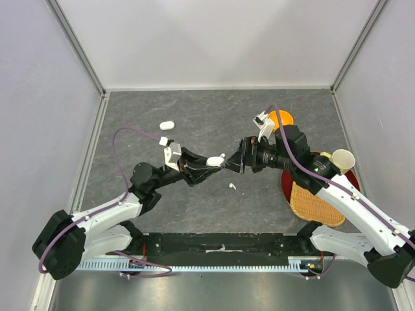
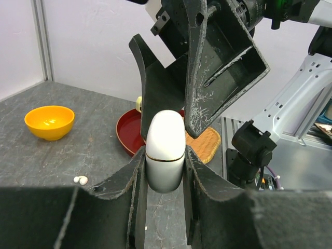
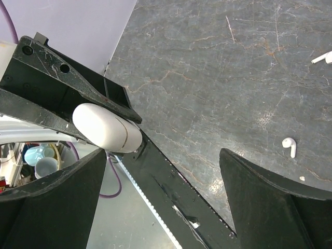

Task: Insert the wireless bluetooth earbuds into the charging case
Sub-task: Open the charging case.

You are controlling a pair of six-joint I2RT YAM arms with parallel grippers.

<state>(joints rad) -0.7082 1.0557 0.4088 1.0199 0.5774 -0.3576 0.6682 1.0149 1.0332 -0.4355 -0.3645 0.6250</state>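
Note:
My left gripper (image 1: 217, 161) is shut on a white pill-shaped charging case (image 2: 165, 150), held off the table with its lid closed and its rounded end pointing away from me. The right gripper (image 1: 235, 163) faces it, open wide, its fingers (image 2: 207, 78) just beyond the case's tip. In the right wrist view the case (image 3: 106, 128) lies by the left finger, outside the gap of the right gripper (image 3: 163, 161). One white earbud (image 3: 289, 146) lies on the table below, also seen as an earbud (image 1: 231, 186) from above. Another earbud (image 3: 322, 57) lies farther off.
A second white case (image 1: 167, 125) lies at the back left. An orange bowl (image 1: 281, 119) stands behind the right arm. A red plate (image 2: 127, 132), a wicker mat (image 1: 316, 202) and a paper cup (image 1: 342, 159) sit at the right.

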